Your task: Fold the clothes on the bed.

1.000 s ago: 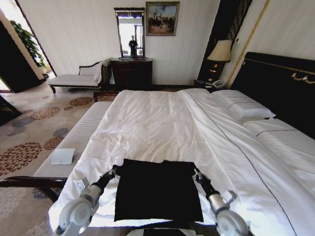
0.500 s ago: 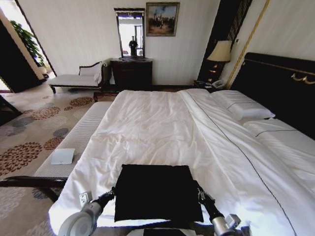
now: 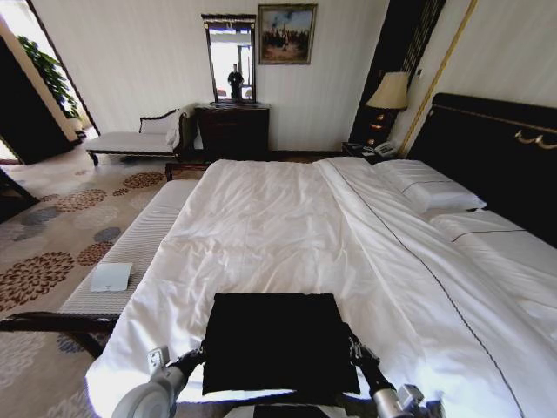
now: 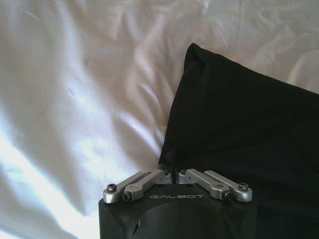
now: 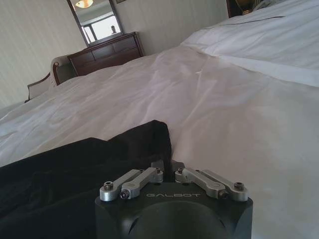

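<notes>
The clothes, a black shirt folded into a flat rectangle, lie at the near end of the bed on its white sheet. My left gripper sits at the shirt's left edge, low on the sheet. In the left wrist view the gripper is shut, its tips against the black cloth. My right gripper is at the shirt's right edge. In the right wrist view the gripper is also shut, right at the cloth's border. Whether cloth is pinched is hidden.
White pillows and the dark headboard lie to the right. A padded bench with a white sheet of paper runs along the bed's left side. A dresser and chaise stand at the far wall.
Both grippers have drawn back from the shirt's far corners toward me along its sides. The shirt's far edge has shifted slightly nearer and lies straighter.
</notes>
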